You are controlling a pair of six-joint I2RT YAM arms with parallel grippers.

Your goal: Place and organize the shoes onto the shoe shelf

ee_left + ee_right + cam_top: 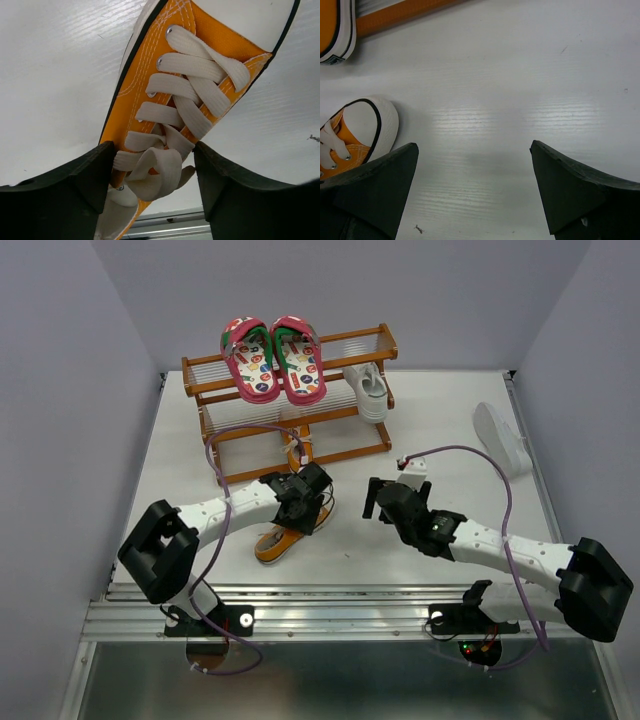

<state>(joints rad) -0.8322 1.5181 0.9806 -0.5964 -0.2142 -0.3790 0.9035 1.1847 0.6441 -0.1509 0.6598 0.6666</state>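
Note:
The shoe shelf (350,452) stands at the back of the table. The pink pair (272,358) lies on its top tier. One white sneaker (367,390) sits at the right end of the lower tier. The other white sneaker (500,435) lies on the table at the right. One orange sneaker (298,452) is at the shelf's foot and shows in the right wrist view (335,30). My left gripper (305,502) is closing on the second orange sneaker (165,100) across its laces. That sneaker's toe shows in the right wrist view (355,130). My right gripper (372,498) is open and empty over bare table.
The shelf's lower rail (405,12) runs along the top of the right wrist view. Purple cables (470,455) loop over both arms. A metal rail (330,605) lines the table's near edge. Grey walls close the sides.

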